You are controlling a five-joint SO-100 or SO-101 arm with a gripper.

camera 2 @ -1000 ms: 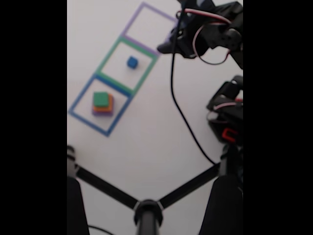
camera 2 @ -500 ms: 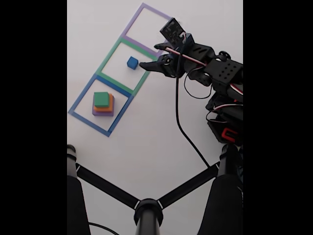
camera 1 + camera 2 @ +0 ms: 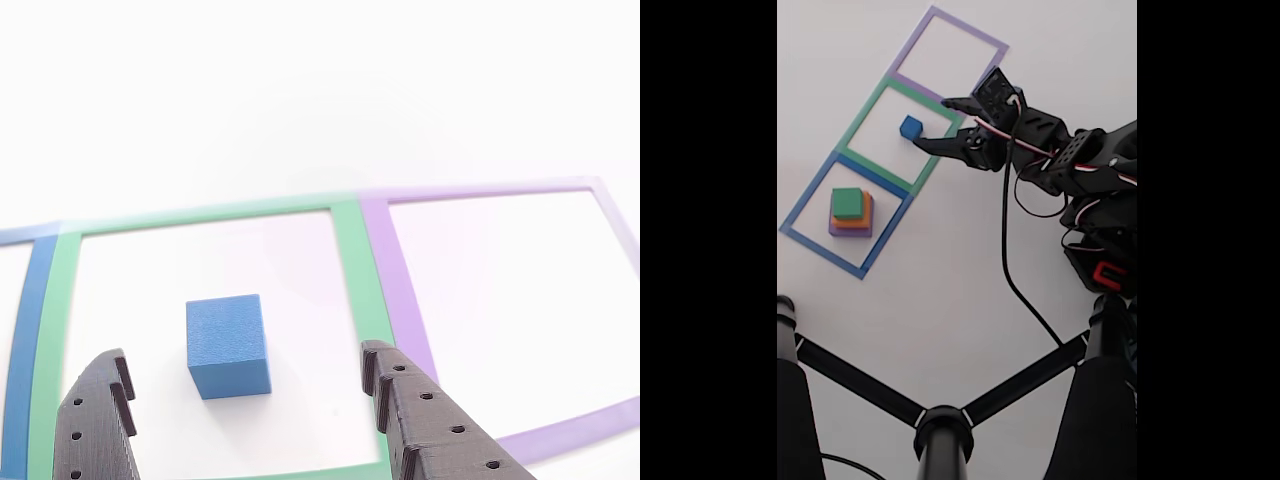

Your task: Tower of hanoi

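Blue cube [image 3: 228, 345] sitting alone inside the green tape square [image 3: 350, 300], low and left of middle in the other view. Same blue cube [image 3: 910, 127] up near the top of the fixed view, still flat on the white table [image 3: 940, 330]. Green block [image 3: 848, 203] on top of the orange block [image 3: 866, 215] and the purple block [image 3: 862, 231], all stacked inside the blue tape square [image 3: 800, 212], left of middle in the fixed view. Purple tape square [image 3: 980, 38] at the very top.

Gripper [image 3: 245, 375] spread wide, holding nothing. One black finger at the bottom left of the other view, the other finger at the bottom middle, cube in the gap but a little farther away. No touching yet, as far as can be seen. Gripper [image 3: 928, 124] in the fixed view just to the right of the cube.

Could go wrong: cube closer to the left finger than the right one, so a squeeze now might push it sideways or spin it. Going down too little might mean a pinch on just the top edge, then a slip.

No long side on the cube, all sides about the same. Turned a tiny bit, with one flat face looking toward the fingers and the top face up.
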